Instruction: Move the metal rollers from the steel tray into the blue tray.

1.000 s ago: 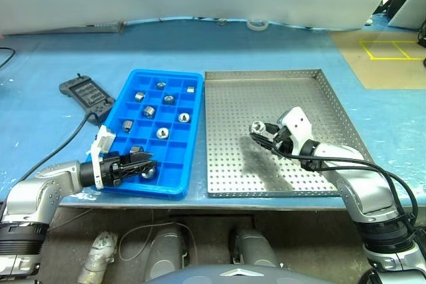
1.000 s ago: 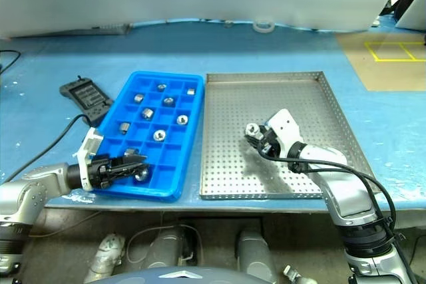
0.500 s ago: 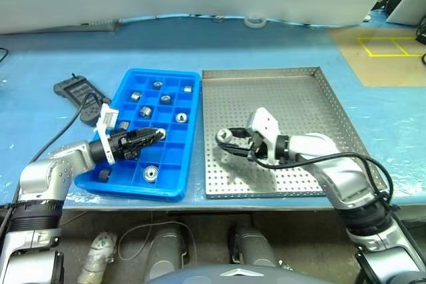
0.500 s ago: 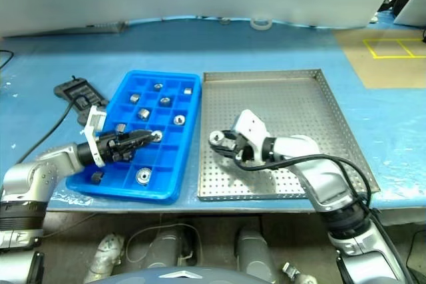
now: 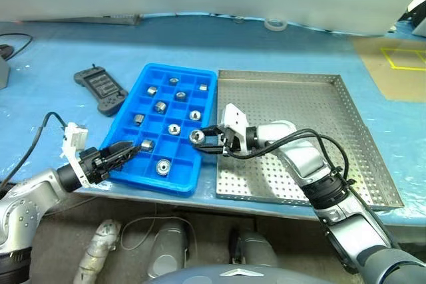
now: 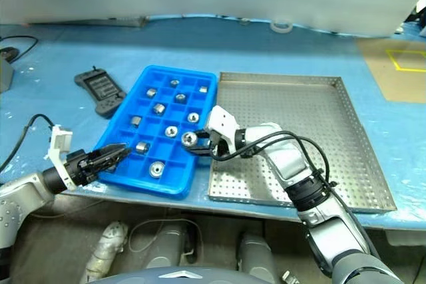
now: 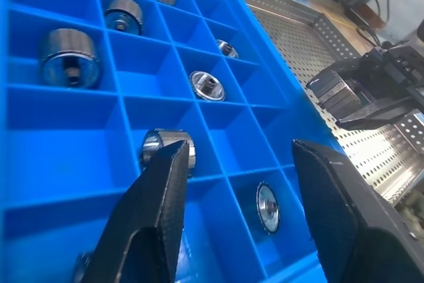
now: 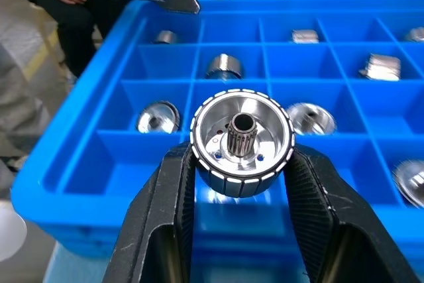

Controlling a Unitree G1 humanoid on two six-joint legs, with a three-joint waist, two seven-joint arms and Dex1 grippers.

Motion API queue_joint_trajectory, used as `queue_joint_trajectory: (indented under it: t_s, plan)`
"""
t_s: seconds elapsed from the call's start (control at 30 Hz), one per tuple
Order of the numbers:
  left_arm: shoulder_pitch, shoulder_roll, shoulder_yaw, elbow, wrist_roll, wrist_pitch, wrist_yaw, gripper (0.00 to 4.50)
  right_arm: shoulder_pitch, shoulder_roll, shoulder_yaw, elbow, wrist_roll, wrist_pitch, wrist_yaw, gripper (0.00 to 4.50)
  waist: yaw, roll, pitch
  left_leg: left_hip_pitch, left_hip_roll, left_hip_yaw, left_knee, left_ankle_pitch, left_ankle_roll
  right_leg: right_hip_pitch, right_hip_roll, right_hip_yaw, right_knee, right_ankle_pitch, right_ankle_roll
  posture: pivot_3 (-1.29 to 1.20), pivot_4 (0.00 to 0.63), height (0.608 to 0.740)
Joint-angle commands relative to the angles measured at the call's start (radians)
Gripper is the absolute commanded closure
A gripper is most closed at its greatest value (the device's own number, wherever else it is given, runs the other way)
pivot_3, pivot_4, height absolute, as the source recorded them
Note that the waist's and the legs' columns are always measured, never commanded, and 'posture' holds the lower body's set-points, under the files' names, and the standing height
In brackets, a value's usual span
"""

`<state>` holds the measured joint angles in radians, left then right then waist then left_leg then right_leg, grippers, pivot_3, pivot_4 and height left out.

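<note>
r gripper [image 8: 242,183] grasping roller [image 8: 242,142] over blue tray [image 5: 200,164] edge; l gripper [image 7: 238,183] released, empty.

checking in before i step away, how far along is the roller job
Nearly finished. The blue tray already holds about nine metal rollers in separate compartments. In hand: the right claw grips one more roller over the tray's near right edge. The left claw is open and empty above the blue tray's near end. No loose rollers are visible on the steel tray, so this one looks like the last.
</note>
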<state>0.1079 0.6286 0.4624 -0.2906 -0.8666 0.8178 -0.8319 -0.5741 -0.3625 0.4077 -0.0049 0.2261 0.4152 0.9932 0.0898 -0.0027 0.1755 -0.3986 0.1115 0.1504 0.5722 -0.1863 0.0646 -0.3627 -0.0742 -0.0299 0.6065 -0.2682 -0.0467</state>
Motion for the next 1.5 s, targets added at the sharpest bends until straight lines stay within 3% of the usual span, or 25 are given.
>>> queue_joint_trajectory:
  t_s: [0.03,0.2,0.37,0.67,0.83,1.13,1.27,1.5]
  plan:
    - [0.026,-0.008,0.041,-0.059,-0.041,-0.009,0.031,1.92,-0.032,0.025,0.003,0.020,-0.005,-0.042,0.028,2.88,0.014,0.000,0.000,0.000,0.000,0.000,0.000,0.000,0.000,0.000,0.000,0.000,0.000,0.000,0.000,0.25,0.150,0.740]
    - [0.053,-0.012,0.051,-0.080,-0.058,-0.020,0.057,1.92,-0.048,0.035,0.018,0.080,-0.058,-0.108,0.047,2.88,0.038,0.000,0.000,0.001,0.000,0.000,-0.001,0.000,-0.001,0.001,0.000,0.000,0.000,0.000,0.000,0.28,0.150,0.740]
    - [0.055,-0.024,0.040,-0.082,-0.063,-0.029,0.078,1.90,-0.036,0.027,0.013,0.077,-0.068,-0.090,0.063,1.23,0.043,-0.001,0.000,0.001,0.000,0.000,-0.002,0.001,-0.002,0.000,0.000,0.000,0.000,0.000,0.000,0.27,0.150,0.740]
    - [-0.076,-0.006,-0.047,0.005,-0.038,-0.035,0.050,1.90,-0.016,-0.002,-0.040,0.017,-0.070,-0.068,0.009,1.23,0.040,-0.001,0.000,0.004,0.000,0.000,-0.004,0.002,-0.004,0.001,0.000,0.000,0.000,0.000,0.001,0.16,0.150,0.740]
    - [-0.246,-0.032,-0.164,0.140,0.028,-0.076,0.016,1.90,0.050,-0.030,-0.158,-0.090,-0.034,-0.005,-0.090,1.23,0.034,-0.001,0.000,0.004,0.000,0.000,-0.004,0.005,-0.009,0.001,0.001,0.001,0.000,0.000,0.001,0.03,0.150,0.740]
    - [-0.577,-0.159,-0.346,0.493,0.215,-0.245,-0.075,1.90,0.245,-0.043,-0.400,-0.283,-0.036,0.076,-0.357,1.23,-0.029,-0.002,-0.001,0.004,0.000,0.001,-0.004,0.006,-0.009,0.001,0.001,0.002,0.000,0.001,0.002,-0.19,0.150,0.740]
    - [-0.721,-0.267,-0.369,0.671,0.278,-0.334,-0.060,1.90,0.316,-0.015,-0.478,-0.330,-0.067,0.073,-0.503,1.23,-0.066,-0.002,-0.001,0.003,0.000,0.001,-0.003,0.008,-0.006,0.000,0.001,0.002,0.001,0.001,0.002,-0.26,0.150,0.740]
    - [-0.837,-0.412,-0.362,0.799,0.312,-0.394,-0.062,1.90,0.335,0.014,-0.475,-0.377,-0.082,0.083,-0.606,1.23,-0.122,-0.002,-0.001,0.001,0.001,0.002,0.000,0.004,0.002,0.000,0.001,0.003,0.000,0.001,0.001,-0.30,0.150,0.740]
